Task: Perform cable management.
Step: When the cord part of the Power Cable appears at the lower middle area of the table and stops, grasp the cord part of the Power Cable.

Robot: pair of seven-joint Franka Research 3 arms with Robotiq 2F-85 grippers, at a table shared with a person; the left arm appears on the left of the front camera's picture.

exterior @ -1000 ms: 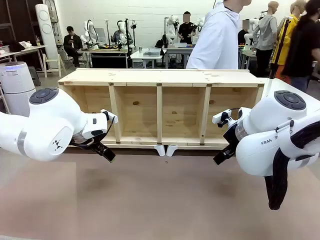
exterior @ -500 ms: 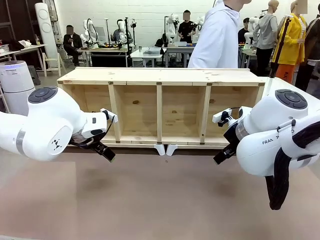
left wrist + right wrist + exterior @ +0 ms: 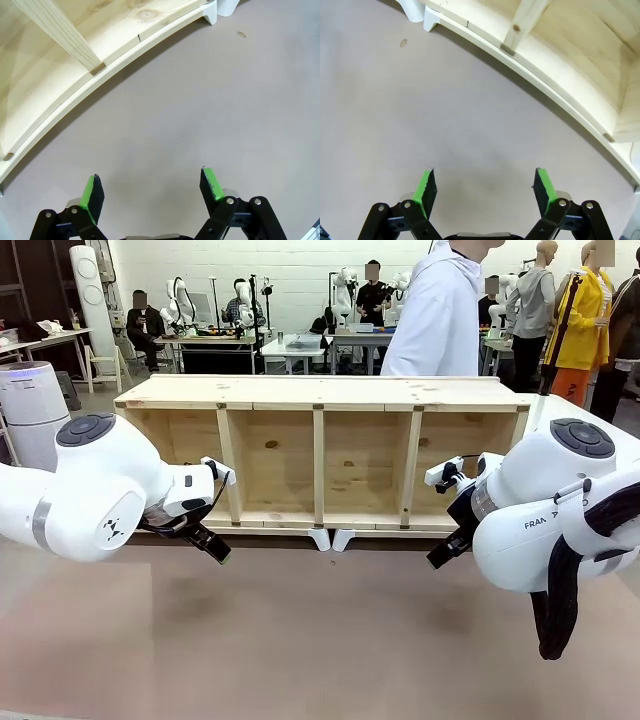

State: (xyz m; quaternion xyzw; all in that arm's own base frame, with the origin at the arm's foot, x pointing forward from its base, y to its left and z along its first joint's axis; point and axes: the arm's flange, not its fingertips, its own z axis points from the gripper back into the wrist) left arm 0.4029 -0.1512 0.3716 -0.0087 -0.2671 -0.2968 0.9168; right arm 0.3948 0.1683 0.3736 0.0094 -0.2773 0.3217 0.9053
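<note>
Since the cable's place can't be told from these views, step in hand reads as locate-and-approach, nothing picked up yet. To do it well, my guess: find the cord first, likely somewhere in or behind the wooden shelf (image 3: 320,392). Then take it near the plug end with one claw and farther along with the other, so the slack doesn't drag or snag on a divider. Come in low and close squarely so the thin cord sits between the green pads, not at the tips.

Pose: left gripper (image 3: 152,189) has jaws spread wide, pinching nothing, aimed down at the bare table (image 3: 200,110) just in front of the shelf's lower front edge, near its left divider. The right gripper (image 3: 485,187) has jaws spread wide too, empty, aimed down at the table just in front of the shelf's right end. Both arms bend in from the sides with wrists close to the shelf front, apart from it. A person (image 3: 435,325) stands behind the shelf.
</note>
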